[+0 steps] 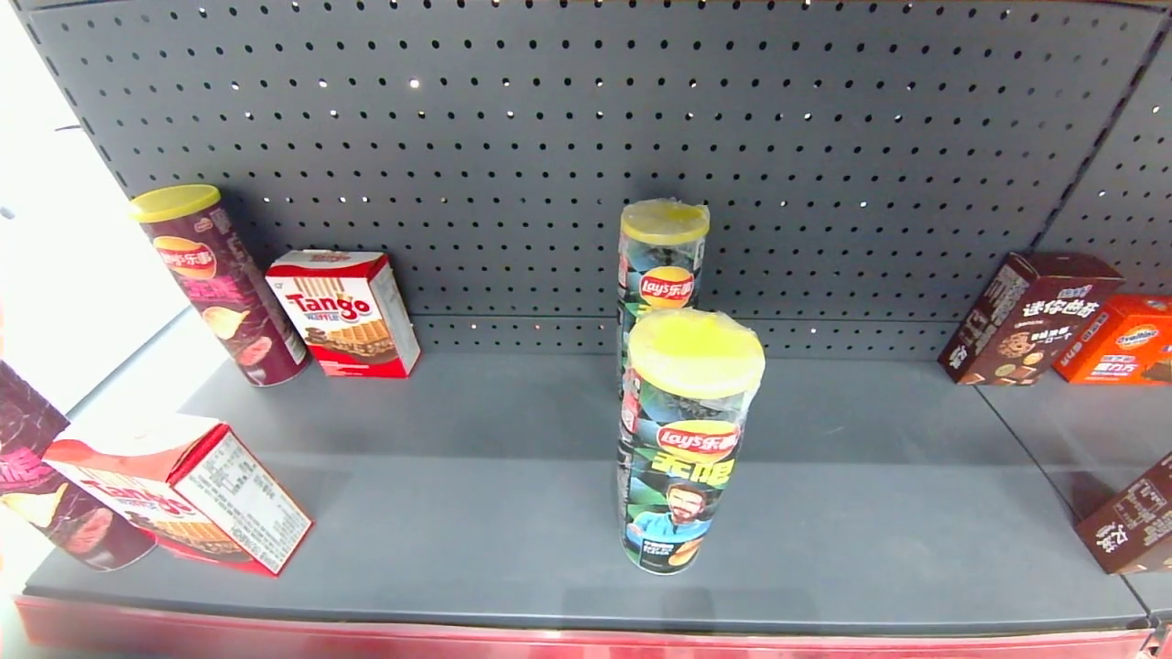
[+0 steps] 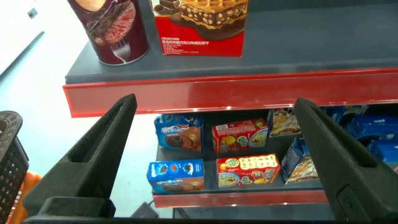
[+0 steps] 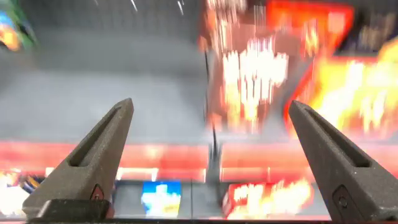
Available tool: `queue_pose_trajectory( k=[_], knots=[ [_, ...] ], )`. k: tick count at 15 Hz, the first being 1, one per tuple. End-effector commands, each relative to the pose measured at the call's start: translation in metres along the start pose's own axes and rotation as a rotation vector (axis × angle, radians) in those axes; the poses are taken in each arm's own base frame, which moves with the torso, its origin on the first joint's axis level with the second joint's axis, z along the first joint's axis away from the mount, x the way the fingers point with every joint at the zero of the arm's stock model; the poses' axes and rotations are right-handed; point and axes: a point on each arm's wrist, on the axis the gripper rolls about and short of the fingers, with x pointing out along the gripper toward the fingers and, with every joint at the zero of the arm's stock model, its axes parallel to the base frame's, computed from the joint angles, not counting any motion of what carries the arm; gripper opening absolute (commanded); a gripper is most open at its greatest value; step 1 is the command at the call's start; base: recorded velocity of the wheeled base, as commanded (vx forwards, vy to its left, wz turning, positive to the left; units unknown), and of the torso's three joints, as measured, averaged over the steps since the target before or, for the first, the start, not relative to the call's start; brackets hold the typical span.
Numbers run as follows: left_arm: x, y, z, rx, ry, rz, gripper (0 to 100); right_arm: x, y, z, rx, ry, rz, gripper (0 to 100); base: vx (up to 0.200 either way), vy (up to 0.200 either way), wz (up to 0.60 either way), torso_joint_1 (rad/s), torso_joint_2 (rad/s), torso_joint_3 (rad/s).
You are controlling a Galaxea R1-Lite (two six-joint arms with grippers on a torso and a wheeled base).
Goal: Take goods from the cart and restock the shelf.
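**Head view:** Two yellow-lidded tubes stand upright mid-shelf, the front crisp tube (image 1: 691, 439) just ahead of the rear crisp tube (image 1: 661, 265). They are on the grey shelf (image 1: 513, 513), which is backed by pegboard (image 1: 586, 110). At the back left, a maroon crisp tube (image 1: 220, 284) stands beside a wafer box (image 1: 346, 311). At the front-left corner, a second wafer box (image 1: 183, 494) sits beside a second maroon tube (image 1: 46, 494). Toward the right end are a brown biscuit box (image 1: 1025, 320), an orange box (image 1: 1122, 339) and, nearer the front edge, a dark brown box (image 1: 1131, 517).

**Left wrist view:** The left pincer (image 2: 214, 106), fingers wide apart and empty, hangs below the shelf's red front edge. Small snack boxes (image 2: 239, 155) line the lower shelf (image 2: 249, 198), and a black mesh basket (image 2: 9, 155) stands off to one side.

**Right wrist view:** The right pincer (image 3: 211, 107), fingers likewise apart and holding nothing, faces the shelf's front edge. Blurred brown and orange boxes lie beyond it.
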Motion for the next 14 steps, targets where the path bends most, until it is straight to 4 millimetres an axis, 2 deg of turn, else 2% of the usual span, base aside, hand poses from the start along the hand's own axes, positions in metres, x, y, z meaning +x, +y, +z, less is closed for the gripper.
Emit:
queue_pose_trajectory(
  k=[1,2,4,10,11,14],
  knots=[
    [0.000,0.000,0.000,0.000,0.002,-0.001,100,0.008,0.004,-0.058,0.041,-0.010,-0.034,100,0.000,0.000,0.00,0.000,0.00,0.000],
    [0.000,0.000,0.000,0.000,0.002,0.001,100,0.008,0.005,-0.065,0.041,0.051,-0.007,100,0.000,0.000,0.00,0.000,0.00,0.000],
    [0.000,0.000,0.000,-0.004,0.002,0.001,100,0.002,0.006,-0.071,0.068,0.026,0.104,100,0.000,0.000,0.00,0.000,0.00,0.000],
    [0.000,0.000,0.000,-0.004,0.002,-0.001,100,0.002,0.006,-0.071,0.064,0.027,0.101,100,0.000,0.000,0.00,0.000,0.00,0.000],
    [0.000,0.000,0.000,-0.005,0.000,-0.001,100,0.002,0.006,-0.071,0.064,0.026,0.101,100,0.000,0.000,-0.60,0.002,0.00,0.007],
    [0.000,0.000,0.000,-0.005,0.002,-0.001,100,0.002,0.006,-0.071,0.064,0.026,0.101,100,0.000,0.000,0.00,0.000,0.00,0.000]
  ],
)
